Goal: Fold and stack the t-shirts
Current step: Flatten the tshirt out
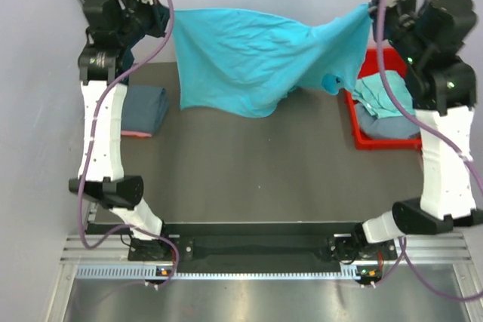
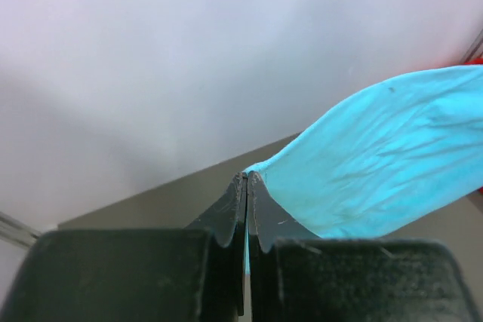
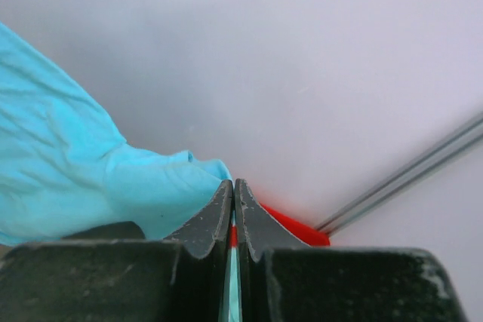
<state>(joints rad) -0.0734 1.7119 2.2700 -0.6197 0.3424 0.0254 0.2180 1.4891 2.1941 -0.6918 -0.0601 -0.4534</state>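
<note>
Above the far edge of the dark matte worktop (image 1: 256, 179), a plain turquoise cloth t-shirt (image 1: 249, 58) hangs stretched between the two arms, its long axis running left to right. The left fingers (image 2: 247, 180) are clenched on one corner of the cloth at the far left. The right fingers (image 3: 232, 184) are clenched on the opposite corner at the far right. Each arm has its own end, and neither is nearer to the shirt than the other.

The fabric sags between the two grips, and its lower edge droops towards the far part of the worktop. Whether it touches the surface cannot be told.

Laying the shirt flat would likely call for both arms to come down and towards the near side together, keeping the cloth taut so it spreads without bunching. The landing room lies mid-worktop. It is bounded on the left by a folded slate blue-grey t-shirt (image 1: 145, 105) resting on a pink layer, and on the right by a red plastic bin (image 1: 361, 138) holding more crumpled shirts. The span looks wide enough, though a sleeve could catch on the bin's rim.
</note>
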